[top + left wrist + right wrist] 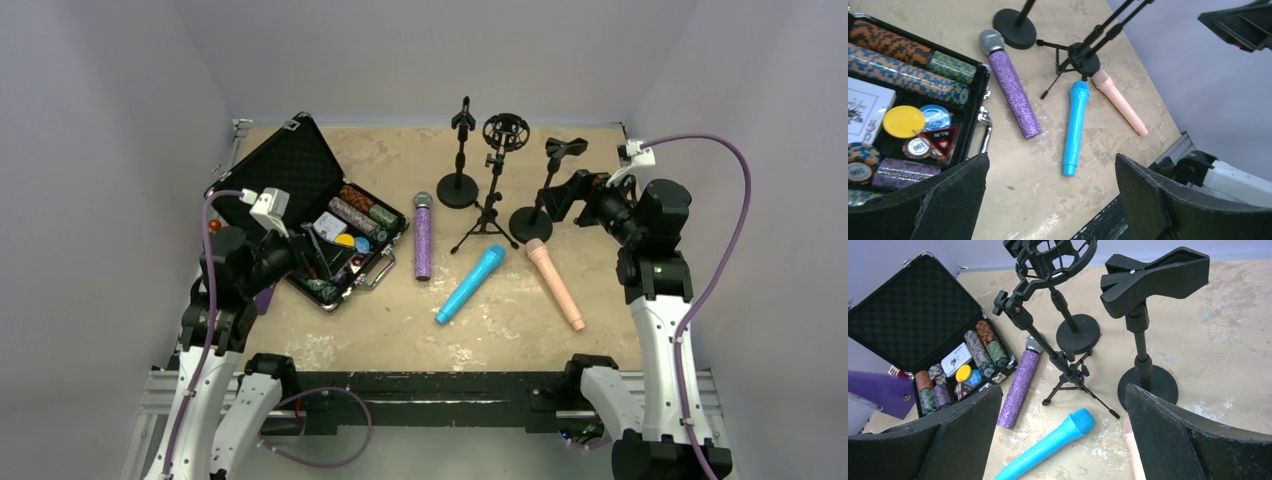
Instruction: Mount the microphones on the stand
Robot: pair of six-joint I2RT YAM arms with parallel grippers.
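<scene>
Scuffed tan tabletop [400, 330], pale grey walls [100, 100], I saw glittery purple microphone [423, 245], bright-blue microphone [470, 284], peach-pink microphone [556, 283] lying flat, left gripper [1052, 165] and right gripper [1063, 395] were spread, empty.

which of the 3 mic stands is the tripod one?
The middle stand: tripod legs and a ring-shaped shock mount on top. The left stand and right stand each sit on a round flat base.
</scene>
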